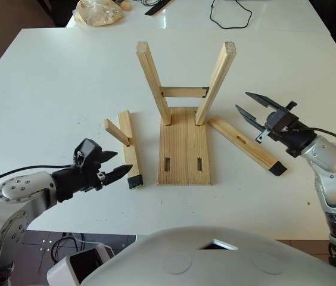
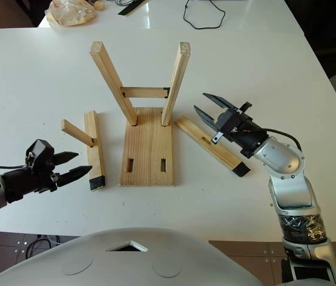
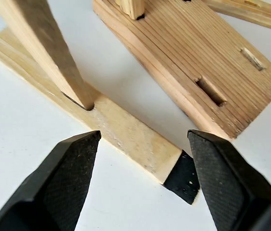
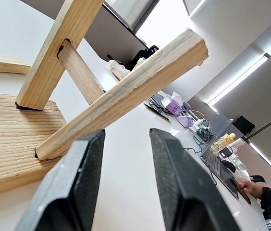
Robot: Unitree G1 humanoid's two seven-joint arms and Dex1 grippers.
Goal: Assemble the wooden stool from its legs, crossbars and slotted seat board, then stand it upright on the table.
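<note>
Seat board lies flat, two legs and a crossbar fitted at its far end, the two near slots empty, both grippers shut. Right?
No: the grippers are open, not shut. The left eye view shows the left gripper and the right gripper with jaws apart. The seat board, legs, crossbar and empty slots are as stated.

White table (image 1: pixel 49 77), ceiling strip lights (image 4: pixel 236 79)

Seat board (image 3: pixel 183 53) and bag (image 1: pixel 99 12) partly beyond picture edges

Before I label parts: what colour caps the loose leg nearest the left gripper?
End cap is black, clearest in left wrist view.
</note>
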